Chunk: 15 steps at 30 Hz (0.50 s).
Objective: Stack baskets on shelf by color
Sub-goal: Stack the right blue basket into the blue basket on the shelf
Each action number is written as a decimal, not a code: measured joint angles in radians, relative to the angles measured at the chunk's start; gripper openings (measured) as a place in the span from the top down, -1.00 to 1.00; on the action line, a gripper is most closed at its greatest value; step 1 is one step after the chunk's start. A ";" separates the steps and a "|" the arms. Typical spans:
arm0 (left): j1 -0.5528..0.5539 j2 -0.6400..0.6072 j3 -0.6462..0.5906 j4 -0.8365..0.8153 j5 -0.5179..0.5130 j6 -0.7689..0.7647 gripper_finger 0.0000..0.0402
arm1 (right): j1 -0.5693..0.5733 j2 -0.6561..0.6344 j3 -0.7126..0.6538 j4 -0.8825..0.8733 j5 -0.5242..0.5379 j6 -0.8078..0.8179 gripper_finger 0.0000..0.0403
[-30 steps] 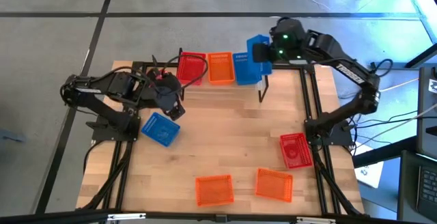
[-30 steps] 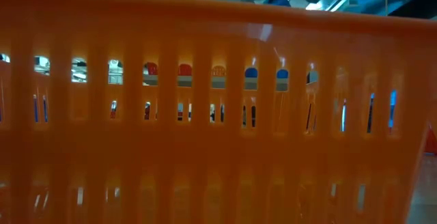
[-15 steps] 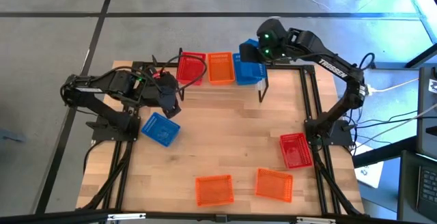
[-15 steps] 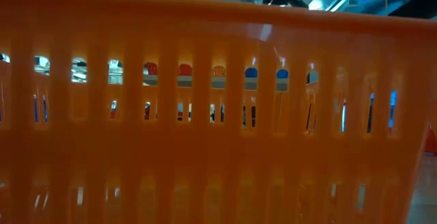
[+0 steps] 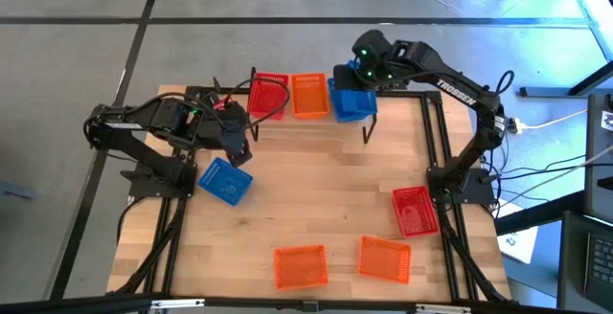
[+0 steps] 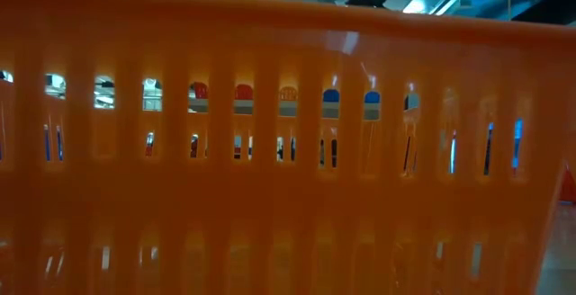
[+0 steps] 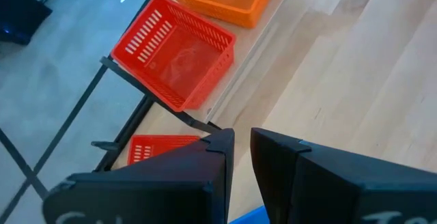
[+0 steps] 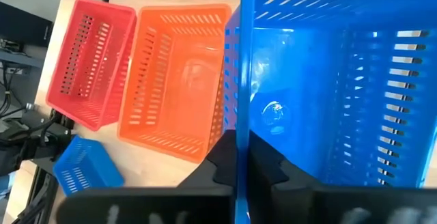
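Honestly, the risk sits at the far edge of the tabletop [image 5: 316,199], where the right claw [image 8: 235,157] pinches the wall of a blue basket [image 8: 328,80] and holds it over the blue basket already on the shelf [image 5: 359,105]. If it comes in crooked it could jam on the rim below instead of nesting, or nudge the orange basket [image 5: 309,95] just beside it. The shelf [image 5: 306,127] is narrow and the row runs along its back, so a shove could tip something off behind. The grip is only on one thin wall, and I'd guess the basket could swing or slip if the arm moves fast.

That right claw is clamped tight, fingers either side of the blue plastic wall. The left claw [image 7: 242,149] hangs over the tabletop near the shelf's left end, close to the red basket [image 5: 268,94] on the shelf; its fingers stand a narrow slit apart with nothing between them. In its own view a second red basket [image 7: 160,149] shows low down beside the shelf's leg.

Still waiting on the tabletop are a loose blue basket [image 5: 226,180] near the left arm, a red one [image 5: 415,210] at the right, and two orange ones [image 5: 300,265] along the near edge. One of those fills the low camera's view.
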 joint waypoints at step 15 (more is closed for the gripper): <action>0.000 0.000 0.000 -0.023 0.031 0.000 0.79 | -0.014 0.000 0.000 0.002 -0.007 -0.029 0.74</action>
